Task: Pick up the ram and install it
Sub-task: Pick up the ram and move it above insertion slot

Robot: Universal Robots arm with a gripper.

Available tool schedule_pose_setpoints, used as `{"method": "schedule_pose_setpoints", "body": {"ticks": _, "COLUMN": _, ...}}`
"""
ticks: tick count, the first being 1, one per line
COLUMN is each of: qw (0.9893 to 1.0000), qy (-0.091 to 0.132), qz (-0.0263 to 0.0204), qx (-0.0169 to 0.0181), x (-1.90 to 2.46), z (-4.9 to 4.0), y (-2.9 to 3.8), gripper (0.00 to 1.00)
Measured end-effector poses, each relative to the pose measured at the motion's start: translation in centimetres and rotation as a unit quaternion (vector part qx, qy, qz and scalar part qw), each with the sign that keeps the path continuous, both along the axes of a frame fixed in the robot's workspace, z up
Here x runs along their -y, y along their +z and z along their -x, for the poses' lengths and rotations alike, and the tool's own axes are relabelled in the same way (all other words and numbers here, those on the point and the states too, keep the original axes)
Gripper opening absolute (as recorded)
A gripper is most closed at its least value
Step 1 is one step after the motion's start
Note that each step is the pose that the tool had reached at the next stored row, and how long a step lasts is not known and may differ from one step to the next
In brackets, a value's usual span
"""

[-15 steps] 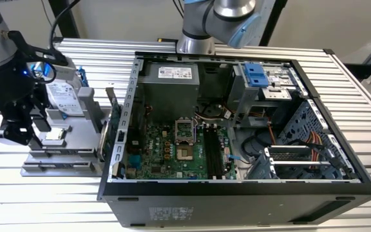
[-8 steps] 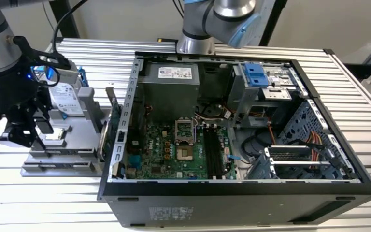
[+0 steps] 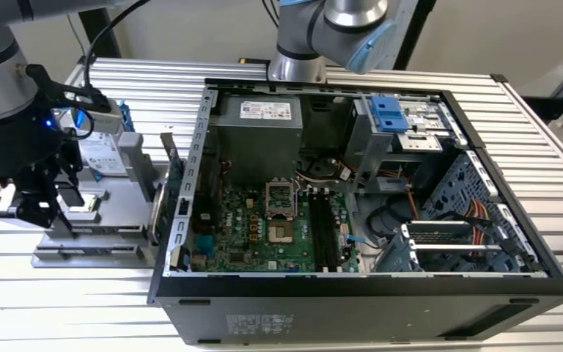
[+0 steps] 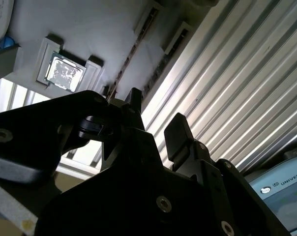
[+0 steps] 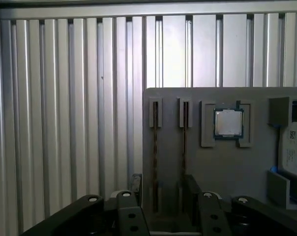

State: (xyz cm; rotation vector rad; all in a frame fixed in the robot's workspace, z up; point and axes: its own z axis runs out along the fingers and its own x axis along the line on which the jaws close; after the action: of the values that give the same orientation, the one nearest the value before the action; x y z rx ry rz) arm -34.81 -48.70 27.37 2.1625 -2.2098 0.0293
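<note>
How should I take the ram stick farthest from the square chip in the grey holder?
Probably pinch the ram across its flat faces, mid-length on its exposed long edge, coming straight down onto the grey holder. It stands on edge in a narrow slot, ends tucked into blocks, with a second stick close beside.

- Tabletop (image 5: 65, 98): silver, ribbed in lengthwise stripes.
- Ram (image 5: 155, 147): dark, brown-speckled edge.
- Chip (image 5: 228, 123): silver.
- Holder (image 5: 227, 167): plain grey.
- Motherboard (image 3: 243, 242): green.
- Computer case (image 3: 360, 308): black.
- End effector (image 4: 154, 109): black.
</note>
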Motion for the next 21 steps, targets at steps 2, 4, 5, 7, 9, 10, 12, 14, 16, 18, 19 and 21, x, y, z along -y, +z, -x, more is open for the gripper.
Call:
{"method": "schedule_pose_setpoints", "body": {"ticks": 2, "qw": 1.0, "qy": 0.0, "qz": 0.0002, "qx": 0.0, "x": 0.0, "z": -0.01, "y": -0.21, "gripper": 1.0}}
{"method": "schedule_pose_setpoints", "body": {"ticks": 4, "qw": 1.0, "qy": 0.0, "qz": 0.0008, "qx": 0.0001, "x": 0.01, "z": -0.02, "y": -0.43, "gripper": 1.0}}
{"method": "schedule_pose_setpoints", "body": {"ticks": 5, "qw": 1.0, "qy": 0.0, "qz": 0.0014, "qx": 0.0, "x": 0.01, "z": -0.03, "y": -0.55, "gripper": 1.0}}
{"method": "schedule_pose_setpoints", "body": {"ticks": 7, "qw": 1.0, "qy": 0.0, "qz": 0.0024, "qx": 0.0, "x": 0.01, "z": -0.02, "y": -0.78, "gripper": 1.0}}
{"method": "schedule_pose_setpoints", "body": {"ticks": 9, "qw": 1.0, "qy": 0.0, "qz": 0.0034, "qx": 0.0, "x": 0.0, "z": -0.02, "y": -1.01, "gripper": 1.0}}
{"method": "schedule_pose_setpoints", "body": {"ticks": 10, "qw": 1.0, "qy": 0.0, "qz": 0.0039, "qx": 0.0, "x": 0.01, "z": -0.02, "y": -1.12, "gripper": 1.0}}
{"method": "schedule_pose_setpoints", "body": {"ticks": 12, "qw": 1.0, "qy": 0.0, "qz": 0.0046, "qx": 0.0, "x": 0.0, "z": -0.02, "y": -1.35, "gripper": 1.0}}
{"method": "schedule_pose_setpoints", "body": {"ticks": 14, "qw": 1.0, "qy": 0.0, "qz": 0.0052, "qx": 0.0, "x": 0.0, "z": -0.02, "y": -1.56, "gripper": 1.0}}
{"method": "schedule_pose_setpoints", "body": {"ticks": 16, "qw": 1.0, "qy": 0.0, "qz": 0.0058, "qx": 0.0, "x": 0.0, "z": -0.02, "y": -1.77, "gripper": 1.0}}
{"method": "schedule_pose_setpoints", "body": {"ticks": 18, "qw": 1.0, "qy": 0.0, "qz": 0.0063, "qx": 0.0, "x": 0.0, "z": -0.02, "y": -1.98, "gripper": 1.0}}
{"method": "schedule_pose_setpoints", "body": {"ticks": 19, "qw": 1.0, "qy": 0.0, "qz": 0.0064, "qx": 0.0, "x": 0.0, "z": -0.02, "y": -2.09, "gripper": 1.0}}
{"method": "schedule_pose_setpoints", "body": {"ticks": 21, "qw": 1.0, "qy": 0.0, "qz": 0.0067, "qx": 0.0, "x": 0.0, "z": -0.02, "y": -2.3, "gripper": 1.0}}
